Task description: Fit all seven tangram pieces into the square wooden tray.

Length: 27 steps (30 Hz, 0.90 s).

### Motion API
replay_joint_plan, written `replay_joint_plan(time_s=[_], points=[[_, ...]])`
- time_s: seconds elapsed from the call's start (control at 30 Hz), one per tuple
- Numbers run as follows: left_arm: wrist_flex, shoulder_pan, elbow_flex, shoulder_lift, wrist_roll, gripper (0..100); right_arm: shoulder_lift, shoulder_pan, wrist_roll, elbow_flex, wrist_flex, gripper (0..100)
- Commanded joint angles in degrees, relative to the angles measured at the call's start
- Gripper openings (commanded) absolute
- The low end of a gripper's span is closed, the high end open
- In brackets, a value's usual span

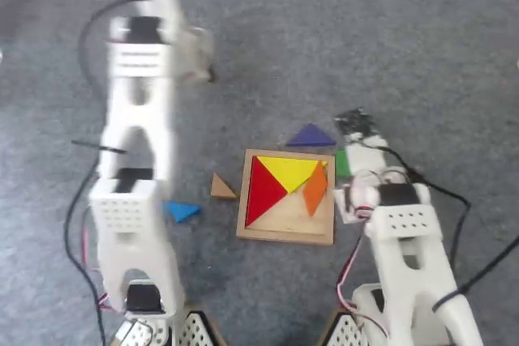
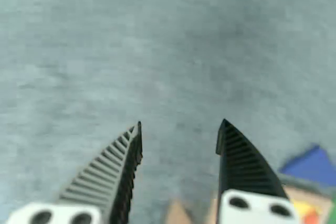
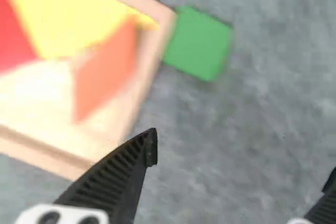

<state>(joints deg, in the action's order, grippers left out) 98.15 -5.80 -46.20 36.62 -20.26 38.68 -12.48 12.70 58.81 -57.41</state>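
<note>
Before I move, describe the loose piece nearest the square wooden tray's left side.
Start at the square wooden tray mid-table. Just off its left side, not touching, lies a small tan triangle. Its neighbour farther left is a light blue triangle; this one is wood-coloured.

Soft, even light with heavy blur.
Flat, diffuse light covers the grey cloth (image 1: 422, 62), with no glare and only faint shadows beside the tray (image 1: 285, 238) and under the arms. In the high view the left arm (image 1: 139, 79) is smeared at its far end. Both wrist views are out of focus, and the green piece (image 3: 198, 43) and the tray edge look streaked.
</note>
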Motion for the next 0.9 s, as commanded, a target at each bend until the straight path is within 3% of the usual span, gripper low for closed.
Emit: replay_joint_plan(time_s=[0.0,0.17,0.33,0.57,0.73,0.87], points=[[2.2,-8.6,-1.3,-3.7,3.6,23,0.1,-6.5,-5.7,-8.5,-3.1,47.9],[0.1,-13.7,6.7,-12.7,5.3,23,-8.5,-10.7,-15.9,-13.6,0.7,47.8],[-9.1,-17.1,27.8,-23.2,5.5,23,-18.9,-19.0,-30.3,-16.5,3.3,47.8],[-31.2,-18.6,61.1,-41.5,6.6,23,-29.1,-16.5,-31.2,-20.4,4.4,47.8],[-33.6,-18.5,68.8,-50.8,8.9,23,-28.5,-12.3,-31.0,-20.3,4.4,47.8],[-33.8,-18.5,70.5,-50.8,9.0,23,-27.8,-10.2,-31.3,-19.4,4.6,47.8]])
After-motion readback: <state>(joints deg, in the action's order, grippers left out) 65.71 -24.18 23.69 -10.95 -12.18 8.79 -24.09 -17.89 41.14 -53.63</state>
